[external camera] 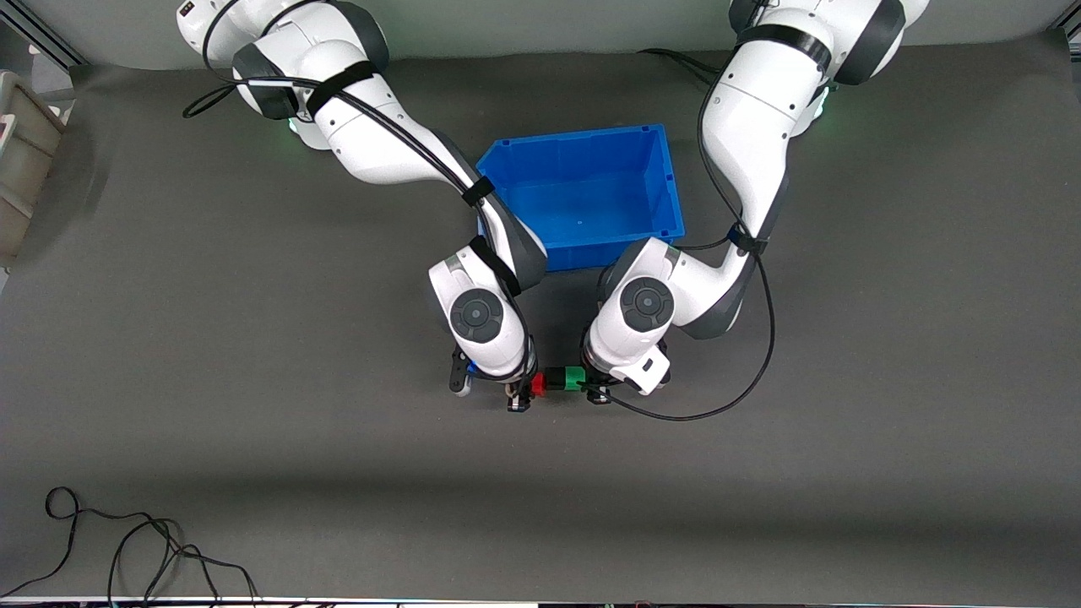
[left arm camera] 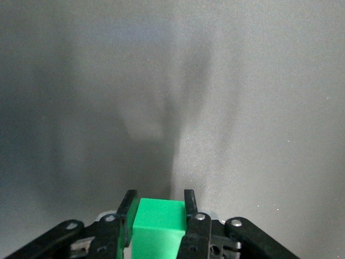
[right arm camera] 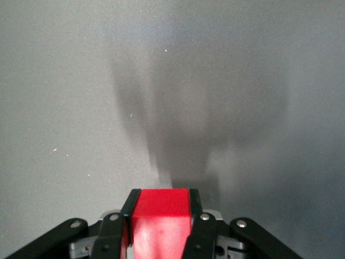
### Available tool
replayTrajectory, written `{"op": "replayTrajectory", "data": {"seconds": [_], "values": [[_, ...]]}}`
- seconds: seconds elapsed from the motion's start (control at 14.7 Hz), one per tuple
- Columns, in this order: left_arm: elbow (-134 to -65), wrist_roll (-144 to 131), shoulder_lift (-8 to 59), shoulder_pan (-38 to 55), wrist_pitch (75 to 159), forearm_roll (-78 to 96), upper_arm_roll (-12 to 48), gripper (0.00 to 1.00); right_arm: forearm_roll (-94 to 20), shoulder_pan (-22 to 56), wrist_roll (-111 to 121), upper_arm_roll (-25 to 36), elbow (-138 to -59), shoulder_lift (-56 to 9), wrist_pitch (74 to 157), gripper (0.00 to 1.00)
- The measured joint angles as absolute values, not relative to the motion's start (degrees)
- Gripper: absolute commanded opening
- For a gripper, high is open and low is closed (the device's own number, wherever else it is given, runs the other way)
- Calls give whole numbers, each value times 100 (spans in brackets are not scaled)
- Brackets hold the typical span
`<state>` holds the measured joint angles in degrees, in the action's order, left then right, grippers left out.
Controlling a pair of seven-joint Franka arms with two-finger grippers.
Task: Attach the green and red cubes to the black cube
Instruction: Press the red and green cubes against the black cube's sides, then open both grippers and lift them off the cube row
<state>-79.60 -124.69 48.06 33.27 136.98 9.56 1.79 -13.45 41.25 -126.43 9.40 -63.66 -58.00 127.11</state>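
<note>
This is a robotics lab bench, not a home or shop. Two white Franka arms are based along the 12 o'clock edge of a tabletop (external camera: 169,338) covered by one plain grey mat. A blue plastic parts bin (external camera: 667,190) sits near the middle, loose black cables (external camera: 127,549) lie at 7 o'clock, and a beige crate (external camera: 21,160) stands at the 9 o'clock edge.

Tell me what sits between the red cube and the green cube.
In the front view, the black cube sits between the red cube and the green cube, all three in a row, apparently touching.
</note>
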Motion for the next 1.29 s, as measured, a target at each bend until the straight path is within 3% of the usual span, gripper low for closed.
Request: {"op": "replayTrajectory", "data": {"seconds": [0.2, 0.34, 0.68, 0.88, 1.09, 1.16, 1.22, 1.29], "values": [[-7960, -12477, 4806, 3327, 13700, 956, 175, 30, -1345, 4125, -12643, 940, -6365, -5800, 12720, 14], [-7959, -12489, 4806, 3327, 13702, 956, 172, 30, -1345, 4125, -12643, 940, -6362, -5800, 12727, 1], [-7946, -12518, 4806, 3327, 13709, 958, 156, 31, -1330, 4127, -12633, 940, -6362, -5801, 12781, 0], [-7906, -12696, 4806, 3325, 13709, 959, 132, 54, -1316, 4133, -12623, 940, -6362, -5801, 12796, 0], [-7875, -12763, 4806, 3326, 13715, 959, 127, 63, -1288, 4161, -12580, 935, -6362, -5801, 12797, 0], [-7872, -12768, 4806, 3326, 13715, 959, 127, 75, -1279, 4167, -12571, 931, -6362, -5801, 12797, 0], [-7870, -12771, 4806, 3327, 13715, 958, 128, 100, -1275, 4169, -12566, 929, -6362, -5801, 12797, 0], [-7870, -12771, 4806, 3327, 13715, 958, 127, 100, -1274, 4169, -12562, 929, -6362, -5801, 12797, 1]]}}
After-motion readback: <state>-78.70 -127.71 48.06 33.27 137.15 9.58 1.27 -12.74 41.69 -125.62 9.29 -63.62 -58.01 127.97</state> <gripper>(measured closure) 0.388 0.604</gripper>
